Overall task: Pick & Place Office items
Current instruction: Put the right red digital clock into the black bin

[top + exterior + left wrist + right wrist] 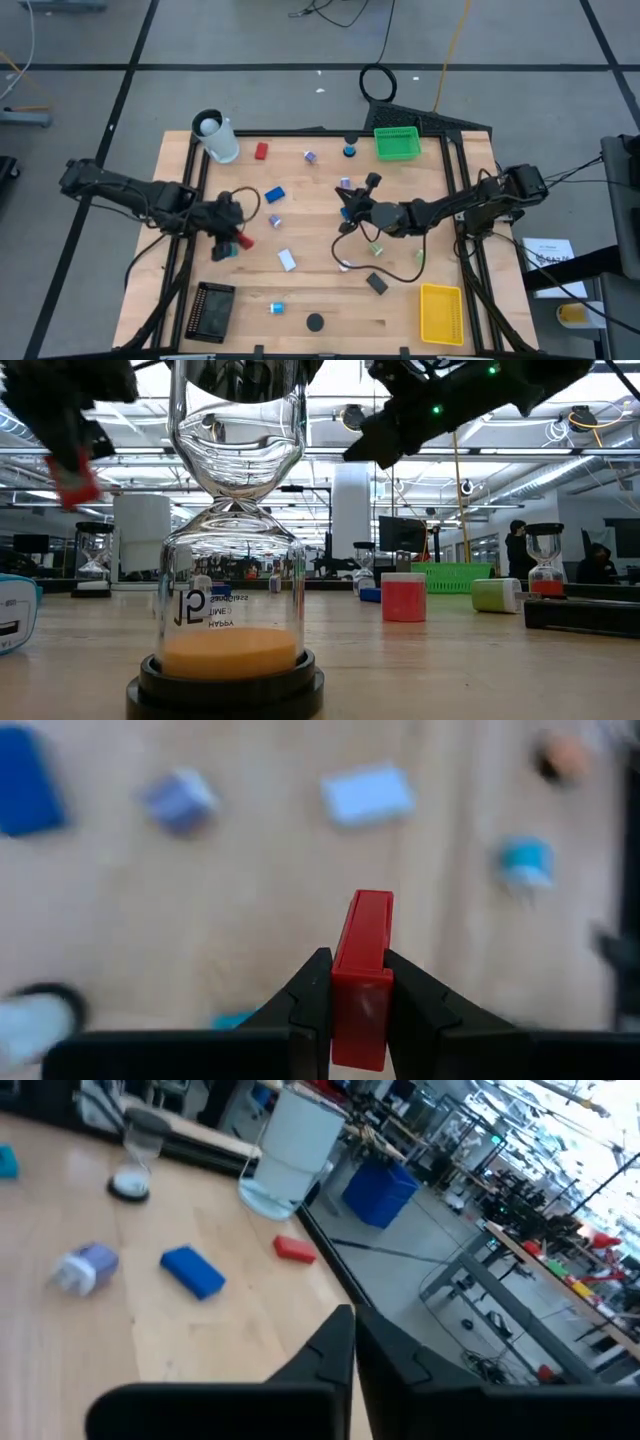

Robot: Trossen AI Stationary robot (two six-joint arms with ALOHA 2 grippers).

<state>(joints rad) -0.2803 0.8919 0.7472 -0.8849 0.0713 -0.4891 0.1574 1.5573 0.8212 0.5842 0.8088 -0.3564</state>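
Note:
My left gripper [240, 243] hangs over the table's left half, shut on a red block [365, 920], which also shows high up in the low view [72, 480]. My right gripper [350, 205] is shut on nothing above the table's middle [352, 1350]. Loose office items lie flat on the wood: a blue block [274, 194], a second red block [261, 151], a white block [287, 260], a black block [376, 283], a teal piece [277, 308] and small purple chargers [309, 157]. My left gripper pinches the red block by its two broad sides [360, 985] between its two fingers [312, 990]. The fingers slant down from the table's left. The block's far end sticks out past the fingertips. It is lifted clear of the table.
A white cup [218, 138] stands at the far left, a green tray [396, 143] at the far right, a yellow tray [441, 312] at the near right and a black mesh tray [212, 310] at the near left. An hourglass [232, 560] stands close to the low camera.

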